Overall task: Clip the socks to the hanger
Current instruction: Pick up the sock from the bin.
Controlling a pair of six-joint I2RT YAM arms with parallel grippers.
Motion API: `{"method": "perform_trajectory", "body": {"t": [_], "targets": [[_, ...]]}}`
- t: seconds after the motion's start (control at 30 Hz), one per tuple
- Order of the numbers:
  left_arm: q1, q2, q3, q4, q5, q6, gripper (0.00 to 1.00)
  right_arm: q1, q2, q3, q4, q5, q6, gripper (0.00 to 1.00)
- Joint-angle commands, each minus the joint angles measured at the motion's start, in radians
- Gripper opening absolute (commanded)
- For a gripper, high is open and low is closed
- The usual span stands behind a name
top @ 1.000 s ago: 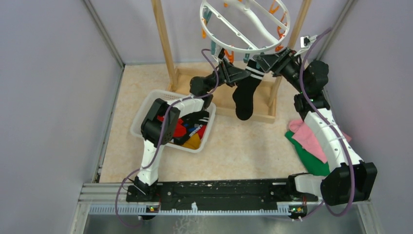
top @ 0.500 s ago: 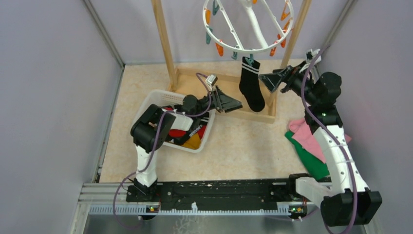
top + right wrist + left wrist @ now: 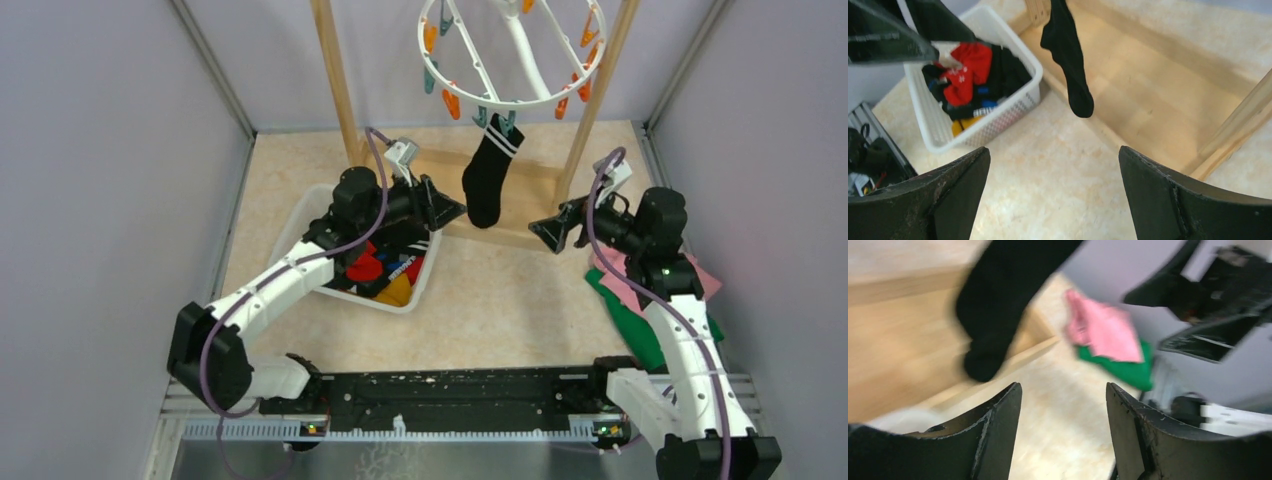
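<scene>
In the top view, one hanger [image 3: 520, 103] is seen hung inside the wooden rack [image 3: 335, 80], and one black sock [image 3: 487, 185] with white cuff stripes is pinned by its cuff to a teal peg at the ring's near edge. The left gripper [image 3: 445, 208] is held just left of that sock and the right gripper [image 3: 548, 232] to its right, near the rack's right post; both are spread and empty. One white mesh basket [image 3: 295, 215], left of the rack's base, holds a heap of socks [image 3: 385, 270]: red, black and one yellow are made out, but the number cannot be counted. Two cloths, one pink cloth [image 3: 700, 275] and one green cloth [image 3: 640, 325], lie right of the rack.

In the left wrist view, which is blurred, nothing is found between the parted fingers, and the sock is seen hanging clear above the rack's base.

In the right wrist view, the wide jaws are empty.

It is judged that the sock, held by a single peg, could be pulled off if brushed by the close left arm, and that two tangled socks could be lifted at once
</scene>
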Motion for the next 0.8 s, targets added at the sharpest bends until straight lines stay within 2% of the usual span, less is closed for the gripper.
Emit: {"method": "perform_trajectory", "body": {"t": [0.0, 0.17, 0.33, 0.43, 0.6, 0.67, 0.77], "targets": [[0.006, -0.103, 0.031, -0.592, -0.363, 0.301, 0.68, -0.01, -0.023, -0.052, -0.107, -0.055, -0.152, 0.98], [0.006, -0.172, -0.012, -0.673, -0.523, 0.345, 0.58, -0.011, -0.019, -0.081, -0.138, -0.063, -0.199, 0.98], [0.016, -0.104, 0.022, -0.724, -0.631, 0.351, 0.5, -0.01, 0.002, -0.079, -0.155, -0.08, -0.217, 0.98], [0.021, -0.045, 0.01, -0.643, -0.677, 0.21, 0.49, -0.01, 0.018, -0.075, -0.158, -0.084, -0.218, 0.98], [0.028, 0.051, 0.01, -0.539, -0.856, -0.034, 0.35, -0.01, 0.03, -0.072, -0.14, -0.093, -0.207, 0.98], [0.031, 0.104, 0.038, -0.549, -0.9, -0.128, 0.38, -0.01, 0.031, -0.075, -0.132, -0.094, -0.204, 0.98], [0.039, 0.205, 0.103, -0.606, -0.925, -0.223, 0.47, -0.01, 0.028, -0.087, -0.115, -0.094, -0.201, 0.98]]}}
